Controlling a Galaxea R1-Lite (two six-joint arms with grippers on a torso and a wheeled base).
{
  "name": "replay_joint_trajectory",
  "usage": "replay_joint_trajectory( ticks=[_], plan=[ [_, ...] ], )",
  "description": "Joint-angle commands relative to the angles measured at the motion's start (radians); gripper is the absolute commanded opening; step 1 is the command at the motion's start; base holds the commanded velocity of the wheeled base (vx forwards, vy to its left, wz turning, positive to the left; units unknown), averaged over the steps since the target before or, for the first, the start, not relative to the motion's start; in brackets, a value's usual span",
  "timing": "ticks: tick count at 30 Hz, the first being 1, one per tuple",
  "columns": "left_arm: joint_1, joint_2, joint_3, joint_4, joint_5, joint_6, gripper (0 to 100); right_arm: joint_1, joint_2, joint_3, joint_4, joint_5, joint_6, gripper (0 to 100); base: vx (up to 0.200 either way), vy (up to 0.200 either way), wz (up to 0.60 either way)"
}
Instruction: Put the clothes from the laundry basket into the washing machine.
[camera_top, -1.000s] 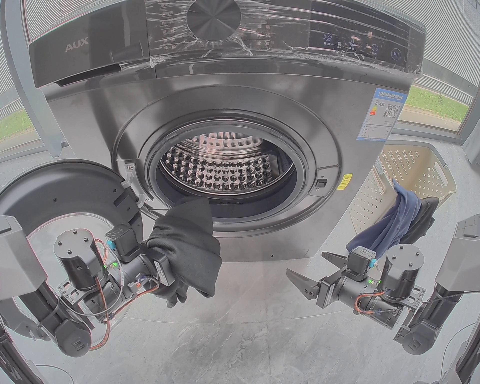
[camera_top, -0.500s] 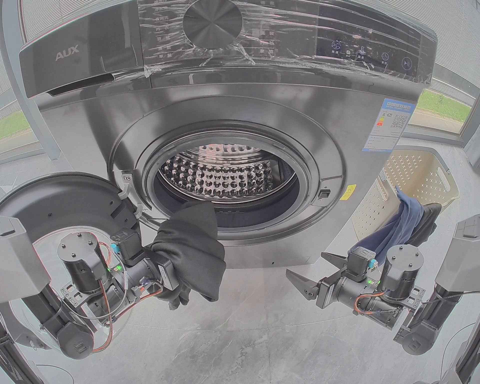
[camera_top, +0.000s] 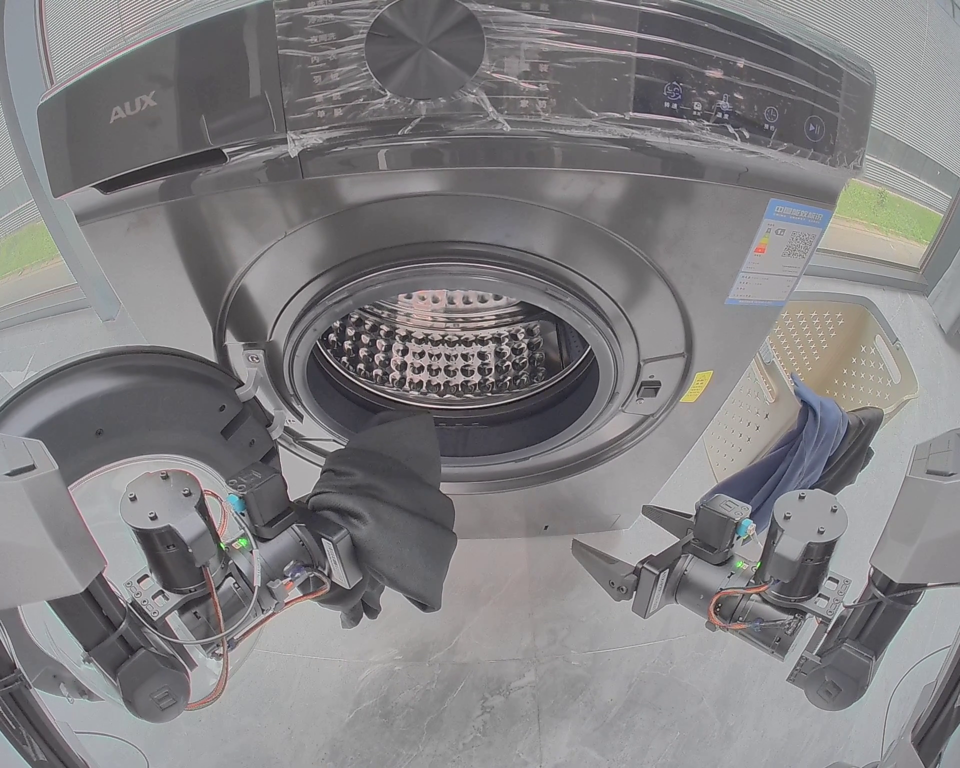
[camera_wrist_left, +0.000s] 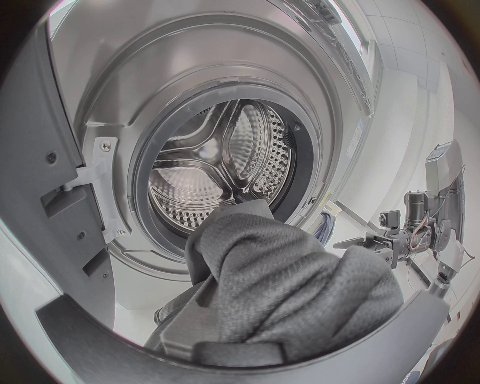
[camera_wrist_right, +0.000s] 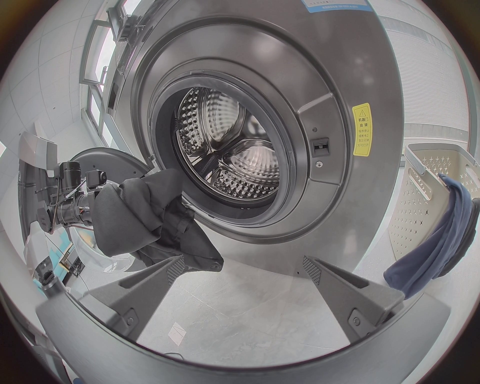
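Head view: black garment (camera_top: 385, 500) is held clenched in left pincer (camera_top: 365, 550) at the open washing machine (camera_top: 450, 210), evidently for loading; right pincer (camera_top: 612, 532) is noted released, empty.

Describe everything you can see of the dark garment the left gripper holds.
The dark garment is black-grey soft cloth with a fine knit-like weave, bunched and folded. It is held by the left gripper and drapes over it, a loose end hanging clear of the floor. Its upper end rises before the lower rim of the washing machine opening; contact there cannot be told. It appears to lie outside the drum.
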Motion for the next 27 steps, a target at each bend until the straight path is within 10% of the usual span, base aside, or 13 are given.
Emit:
replay_joint_trajectory(
  ticks=[1, 27],
  plan=[
    [-0.001, 0.003, -0.001, -0.001, 0.000, 0.000, 0, 0.001, 0.000, 0.000, -0.001, 0.000, 0.000, 100, 0.200, 0.000, 0.00],
    [-0.082, 0.013, 0.009, -0.002, 0.008, 0.001, 0, 0.074, -0.021, 0.075, 0.001, 0.009, -0.002, 100, 0.092, 0.000, 0.00]
  ],
)
